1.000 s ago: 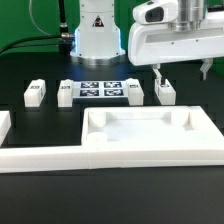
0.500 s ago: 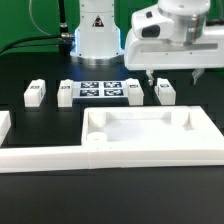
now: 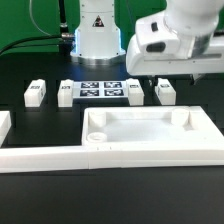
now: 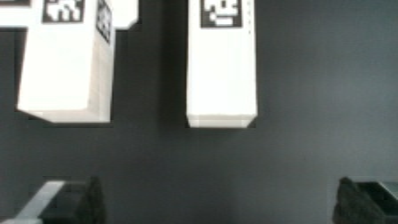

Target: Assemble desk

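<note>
Exterior view: my claw (image 3: 172, 76) hangs in the upper right of the frame over the black table (image 3: 50, 195), its fingers spread wide apart and holding nothing. Across the middle of the frame runs a row of four white tagged pieces: the far-left leg block (image 3: 35, 93), the second leg block (image 3: 67, 93), the third leg block (image 3: 133, 92) and the far-right leg block (image 3: 164, 91). The marker board (image 3: 100, 89) lies between the second and third. The rimmed tabletop (image 3: 150, 112) sits open side up in the lower centre and right, against the long border rail (image 3: 40, 158). Wrist view: my dark fingertips (image 4: 68, 200) stand well apart with bare table between them. Two of the leg blocks lie side by side, near each other but not touching.
</note>
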Available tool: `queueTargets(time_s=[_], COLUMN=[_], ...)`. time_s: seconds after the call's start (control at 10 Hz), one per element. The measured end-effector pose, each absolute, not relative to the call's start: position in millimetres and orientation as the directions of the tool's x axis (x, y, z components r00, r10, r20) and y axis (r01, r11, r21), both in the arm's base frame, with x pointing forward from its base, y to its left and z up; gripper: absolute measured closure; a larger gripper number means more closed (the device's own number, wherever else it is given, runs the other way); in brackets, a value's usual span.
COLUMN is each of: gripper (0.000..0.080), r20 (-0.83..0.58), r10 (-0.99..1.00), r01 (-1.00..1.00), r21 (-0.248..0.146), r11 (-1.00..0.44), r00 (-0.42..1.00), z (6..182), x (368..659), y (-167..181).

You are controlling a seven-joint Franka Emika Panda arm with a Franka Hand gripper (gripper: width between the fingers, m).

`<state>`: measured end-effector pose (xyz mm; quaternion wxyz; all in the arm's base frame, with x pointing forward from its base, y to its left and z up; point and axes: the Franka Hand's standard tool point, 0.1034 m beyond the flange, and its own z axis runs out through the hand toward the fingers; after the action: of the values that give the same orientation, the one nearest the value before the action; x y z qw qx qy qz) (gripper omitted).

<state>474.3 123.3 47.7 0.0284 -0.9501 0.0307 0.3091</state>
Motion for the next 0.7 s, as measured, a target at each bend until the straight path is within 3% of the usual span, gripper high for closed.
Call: queueTargets(time_s=[0.2,0.6,0.7], gripper=[0.0150,0.0150,0.0150], r20=[-0.686,-0.682,-0.704], r10=[-0.047,-0.046,-0.048], r01=[-0.106,-0.102,-0.101], r21=[-0.044,-0.043,-0.034], r11=[-0.993,-0.994,-0.994], r00=[0.726,0.730,0.709], z=[39.5,38.2,32.6], x=[464,463,452], y=[124,124,121])
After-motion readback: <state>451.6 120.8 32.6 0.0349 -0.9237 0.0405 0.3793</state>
